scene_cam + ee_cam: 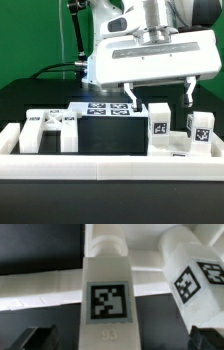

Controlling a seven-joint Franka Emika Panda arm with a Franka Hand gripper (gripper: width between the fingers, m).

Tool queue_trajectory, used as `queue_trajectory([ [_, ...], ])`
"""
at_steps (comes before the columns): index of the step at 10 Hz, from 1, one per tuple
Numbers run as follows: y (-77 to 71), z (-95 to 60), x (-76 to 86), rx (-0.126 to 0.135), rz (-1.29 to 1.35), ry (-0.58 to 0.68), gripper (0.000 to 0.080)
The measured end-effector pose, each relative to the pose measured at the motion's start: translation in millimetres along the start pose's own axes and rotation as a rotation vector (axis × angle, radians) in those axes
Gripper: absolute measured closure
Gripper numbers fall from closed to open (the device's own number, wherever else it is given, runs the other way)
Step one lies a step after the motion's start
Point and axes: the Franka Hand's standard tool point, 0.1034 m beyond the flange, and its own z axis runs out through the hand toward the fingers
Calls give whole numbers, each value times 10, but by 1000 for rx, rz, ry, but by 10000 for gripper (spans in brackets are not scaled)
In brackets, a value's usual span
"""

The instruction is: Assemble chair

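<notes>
One tagged chair part (158,122) was straddled by the gripper (159,99), held wide open, presumably so it could stand untouched.

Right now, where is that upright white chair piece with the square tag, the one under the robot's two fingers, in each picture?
Exterior view: the upright chair piece stands toward the exterior view's right, directly under the open gripper, untouched.
Wrist view: the same piece fills the centre, its tag facing the camera.
Shared landmark: the second tagged piece, standing right beside it in both.
</notes>
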Motion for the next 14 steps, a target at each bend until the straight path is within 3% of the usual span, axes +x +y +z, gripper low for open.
queue_trajectory([
  [2, -1, -5, 5, 1, 0, -2, 150],
  [5, 44, -206, 218, 17, -1, -38, 150],
  [7, 31, -195, 195, 23, 0, -54, 150],
  [9, 13, -127, 121, 66, 12, -177, 150],
  [10, 30, -104, 144, 103, 31, -277, 150],
  [12, 36, -95, 190, 139, 33, -378, 150],
  [14, -50, -134, 132, 192, 26, -535, 150],
])
